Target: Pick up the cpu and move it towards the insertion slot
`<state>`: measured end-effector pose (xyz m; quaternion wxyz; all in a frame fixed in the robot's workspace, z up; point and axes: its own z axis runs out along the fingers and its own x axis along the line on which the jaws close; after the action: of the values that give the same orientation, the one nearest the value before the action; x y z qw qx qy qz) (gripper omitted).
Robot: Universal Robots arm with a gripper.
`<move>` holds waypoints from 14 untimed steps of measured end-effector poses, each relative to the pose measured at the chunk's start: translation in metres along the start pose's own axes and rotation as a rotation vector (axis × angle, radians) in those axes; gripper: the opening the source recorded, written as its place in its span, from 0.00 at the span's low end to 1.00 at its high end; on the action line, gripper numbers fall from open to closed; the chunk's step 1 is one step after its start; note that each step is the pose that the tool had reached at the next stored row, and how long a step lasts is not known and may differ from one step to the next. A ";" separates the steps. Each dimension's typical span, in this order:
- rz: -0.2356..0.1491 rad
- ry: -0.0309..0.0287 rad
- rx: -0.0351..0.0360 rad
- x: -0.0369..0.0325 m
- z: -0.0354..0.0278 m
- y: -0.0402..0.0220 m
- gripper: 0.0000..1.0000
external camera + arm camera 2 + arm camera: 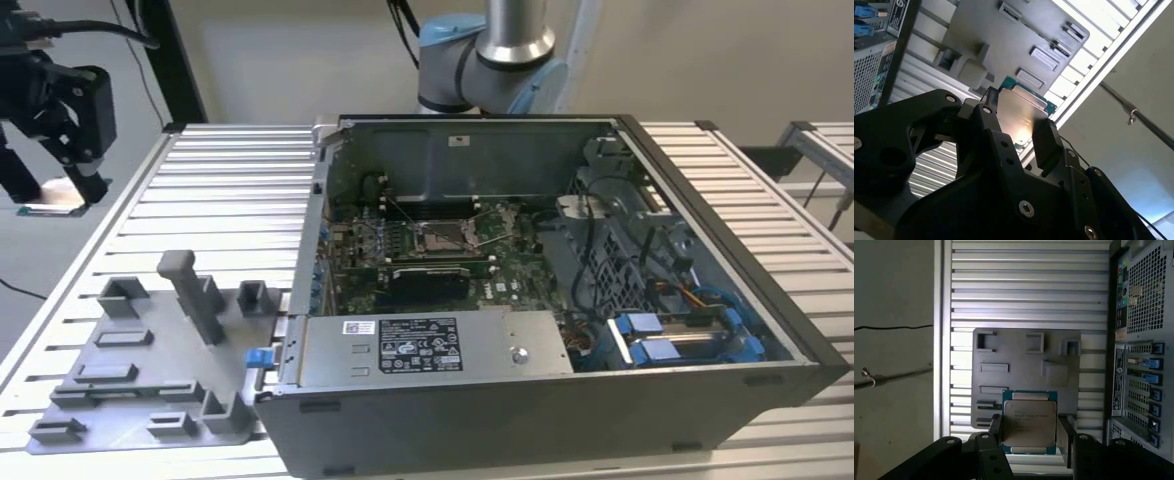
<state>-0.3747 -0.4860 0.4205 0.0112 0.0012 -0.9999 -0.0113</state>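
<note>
- Silvery cpu [54, 207] in the exterior view hangs pinched under the black gripper [54, 190], way out at the exterior view's left, past the edge of the slatted table [227, 190]. The insertion slot [441, 237] sits down inside the open computer case [694, 200], well apart from the chip toward the exterior view's right. That sideways gap is the one that matters.
- Second wrist view: fingers [1046, 145] are clamped on two opposite edges of the cpu [1021, 115], and its flat face catches the light. The grey fixture plate [1004, 40] is behind it.
- First wrist view: same grip, gripper [1030, 432] closed on the cpu [1030, 420], green border peeking round the metal lid. The fixture plate [1019, 355] lies beyond and the computer case [1139, 340] beside it.
</note>
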 end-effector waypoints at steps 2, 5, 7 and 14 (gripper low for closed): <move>0.000 0.0011 0.0000 -0.0057 -0.0002 0.0000 0.00; 0.000 0.0026 -0.0001 -0.0145 -0.0003 0.0000 0.00; 0.000 0.0038 -0.0001 -0.0204 -0.0004 0.0000 0.00; 0.000 0.0071 -0.0001 -0.0411 -0.0009 -0.0001 0.00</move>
<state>-0.3336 -0.4860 0.4205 0.0147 0.0012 -0.9998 -0.0113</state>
